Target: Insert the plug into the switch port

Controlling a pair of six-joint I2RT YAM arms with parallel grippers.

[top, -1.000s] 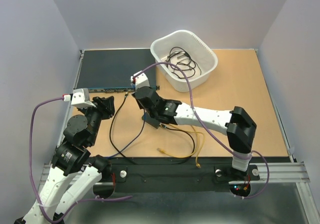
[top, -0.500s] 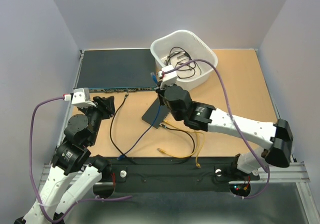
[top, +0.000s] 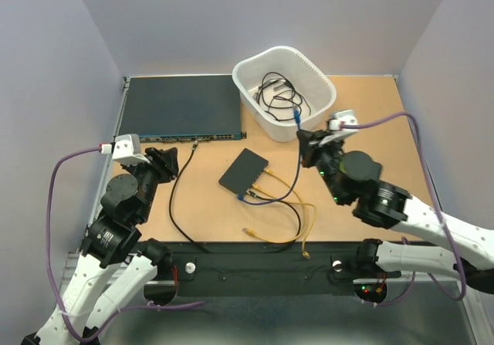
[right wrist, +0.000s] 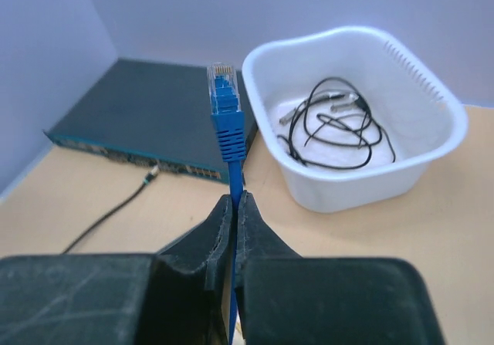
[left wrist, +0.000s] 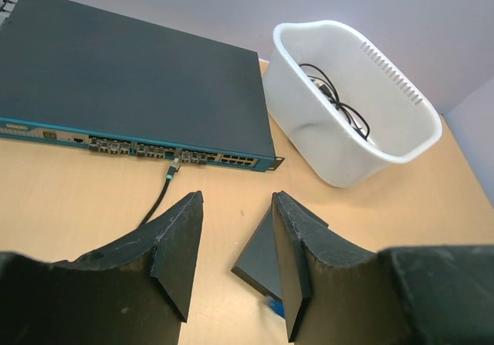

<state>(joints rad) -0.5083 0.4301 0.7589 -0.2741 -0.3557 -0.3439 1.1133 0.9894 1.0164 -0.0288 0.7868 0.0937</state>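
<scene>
The small flat black switch box (top: 244, 170) lies on the table's middle, its ports on the near edge, where yellow and blue cables meet it. It also shows in the left wrist view (left wrist: 258, 260). My right gripper (top: 306, 138) (right wrist: 234, 202) is shut on the blue cable just below its blue plug (right wrist: 225, 102) (top: 296, 116). It holds the plug upright in the air, right of the box, near the white bin. My left gripper (top: 166, 160) (left wrist: 236, 206) is open and empty, left of the box, in front of the rack unit.
The wide dark rack unit (top: 181, 106) (left wrist: 131, 82) lies at the back left with a black cable (top: 176, 198) plugged into its front. The white bin (top: 284, 90) (right wrist: 355, 121) holds black cables. Yellow cables (top: 289, 206) loop near the front edge.
My right arm has swung from beside the rack unit, over the small box, to the right, carrying the blue plug up. The left arm has not moved.
</scene>
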